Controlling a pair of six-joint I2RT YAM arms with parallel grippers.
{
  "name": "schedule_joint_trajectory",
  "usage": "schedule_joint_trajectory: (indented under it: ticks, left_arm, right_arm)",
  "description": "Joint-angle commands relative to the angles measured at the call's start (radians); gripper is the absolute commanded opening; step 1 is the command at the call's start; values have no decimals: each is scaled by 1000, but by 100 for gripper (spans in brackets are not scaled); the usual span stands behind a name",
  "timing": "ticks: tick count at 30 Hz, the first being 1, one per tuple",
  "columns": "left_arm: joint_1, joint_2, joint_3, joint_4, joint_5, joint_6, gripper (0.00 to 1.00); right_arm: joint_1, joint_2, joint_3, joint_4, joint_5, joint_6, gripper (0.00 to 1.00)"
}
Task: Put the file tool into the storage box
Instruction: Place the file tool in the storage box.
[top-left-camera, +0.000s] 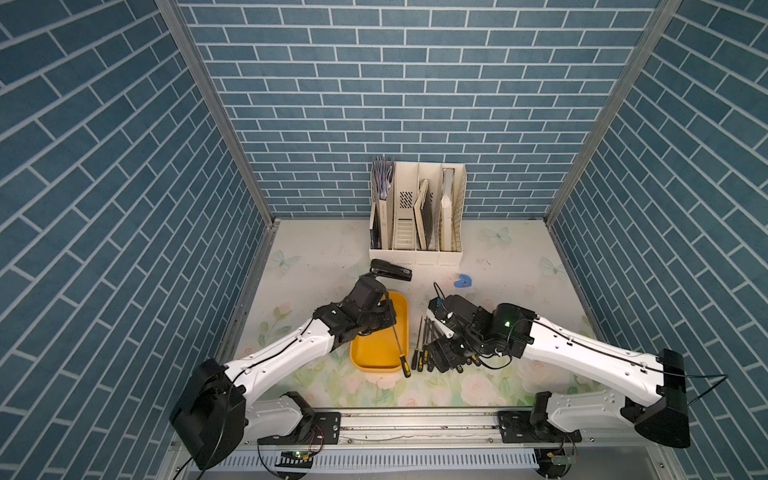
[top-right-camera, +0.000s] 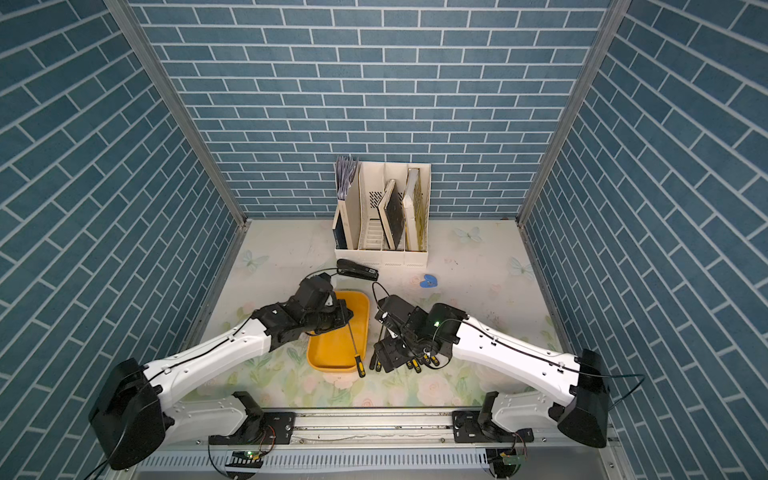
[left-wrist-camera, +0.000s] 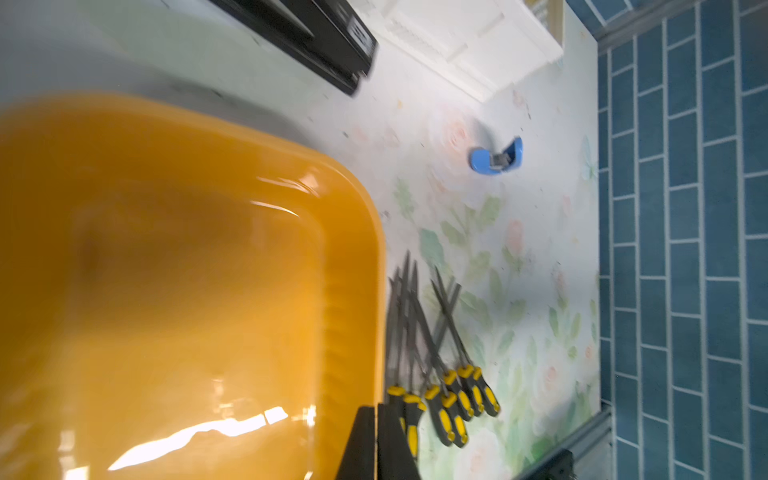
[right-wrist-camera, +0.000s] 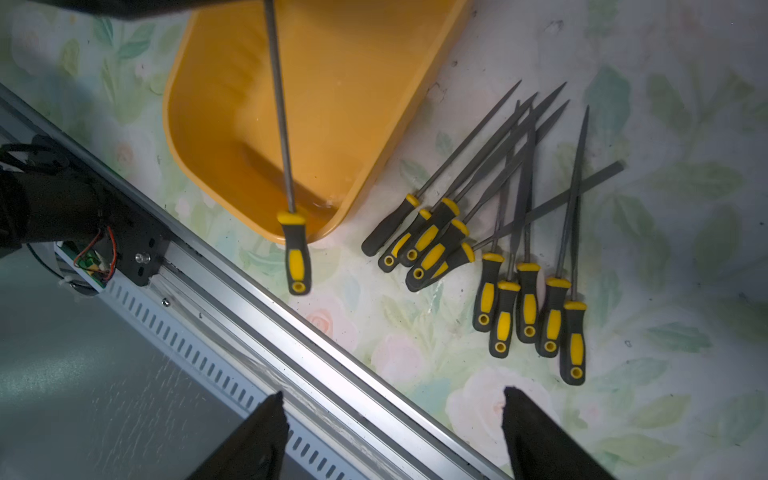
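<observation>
Over the glossy yellow-orange storage box (top-left-camera: 374, 353), a shallow plastic tray with rounded corners on the floral-print worktop (top-left-camera: 324, 257), the left gripper (left-wrist-camera: 377, 440) is clamped tight on the far tip of the file tool (right-wrist-camera: 286, 137). The file's thin grey steel shaft slants down across the tray. Its black rubbery handle with a yellow inlay sticks out past the tray's near corner; whether it touches the rim I cannot tell. Just beside the tray, on the right arm's side, a loose heap of matching files (right-wrist-camera: 498, 249) lies on the worktop, slim tapered blades crossing one another. The left arm reaches in from the near left, wrist bent over the tray. The right arm folds down over the heap, and the right gripper (right-wrist-camera: 390, 415) stands wide apart with nothing in it.
</observation>
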Motion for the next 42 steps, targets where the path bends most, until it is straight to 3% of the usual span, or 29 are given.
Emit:
schedule_joint_trajectory:
  ticks: [1, 5, 9, 24, 28, 32, 42]
  left_arm:
    - [107, -24, 99, -185, 25, 201, 0]
    - [153, 53, 229, -312, 1, 343, 0]
    - [154, 146, 288, -336, -41, 397, 0]
    - [156, 343, 181, -213, -115, 417, 0]
    - [154, 358, 164, -204, -113, 411, 30]
    - [152, 354, 163, -210, -118, 404, 46]
    - [120, 237, 220, -273, -107, 365, 52]
  right_arm:
    - [-33, -28, 31, -37, 15, -30, 84]
    - [-61, -27, 20, -23, 4, -47, 84]
    - [-87, -12, -11, 8, -12, -69, 84]
    - [-122, 30, -152, 153, -78, -66, 84]
    - [-137, 41, -205, 179, -80, -41, 83]
    - [-157, 47, -252, 233, -98, -9, 80]
    - [-163, 96, -285, 370, -137, 76, 68]
